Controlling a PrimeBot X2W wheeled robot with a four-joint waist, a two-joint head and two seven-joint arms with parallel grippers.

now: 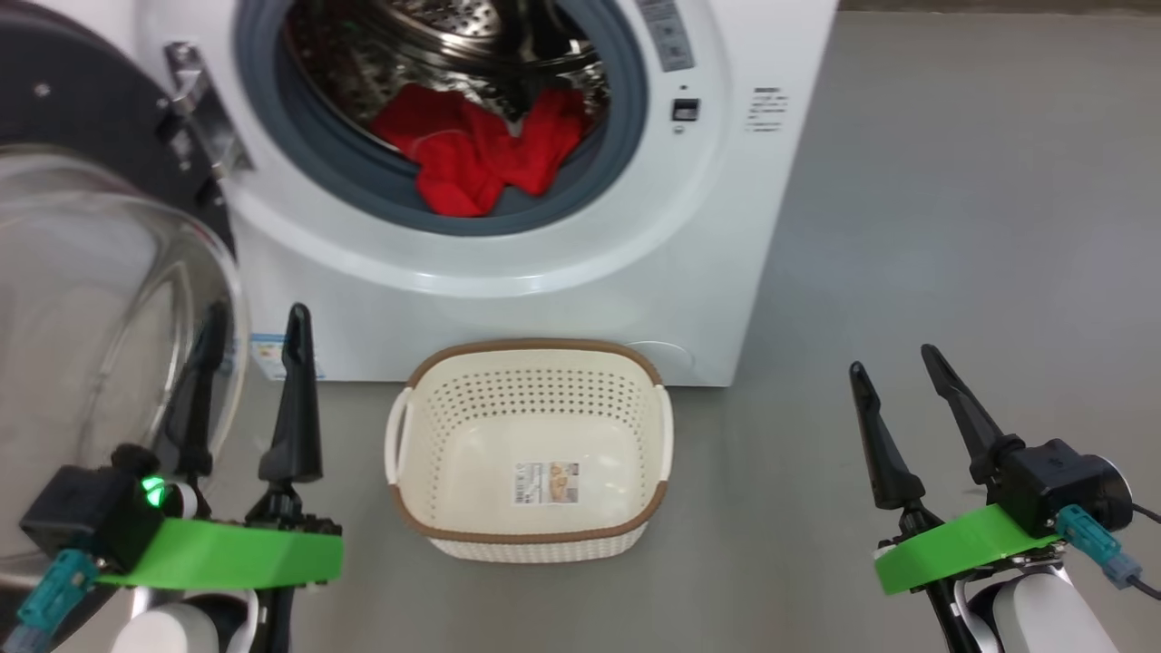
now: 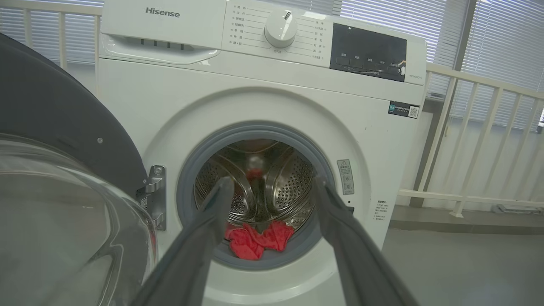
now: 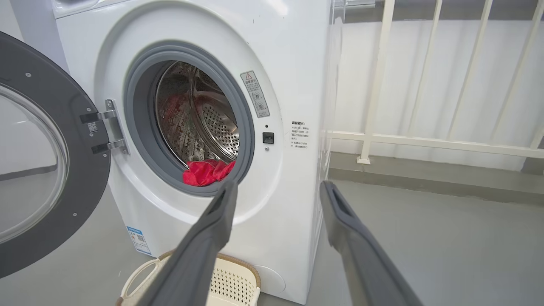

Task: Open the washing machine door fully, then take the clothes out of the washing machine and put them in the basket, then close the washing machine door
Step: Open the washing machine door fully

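**Door open, clothes in the drum, both grippers spread**

In the head view the washer [image 1: 726, 227] stands at 12 o'clock. Its door [image 1: 82, 100] is swung wide out to 9 o'clock on the hinge [image 1: 195, 100]. The clothes [image 1: 472, 150] lie bunched at 6 o'clock in the drum [image 1: 435, 36], with their front edge spilling over the lower lip of the grey seal [image 1: 599, 172]. The basket [image 1: 535, 345] sits on the floor [image 1: 952, 227] at the washer's foot, at 6 o'clock from the drum mouth, and a label sticker shows on its bottom.

The left gripper [image 1: 258, 313] is at 8 o'clock, close to the door's glass bowl, jaws spread and holding nothing. The right gripper [image 1: 893, 358] is at 4 o'clock over bare floor, well apart from the basket, jaws likewise spread. In the left wrist view the fingers frame the drum mouth, with the clothes low between them.
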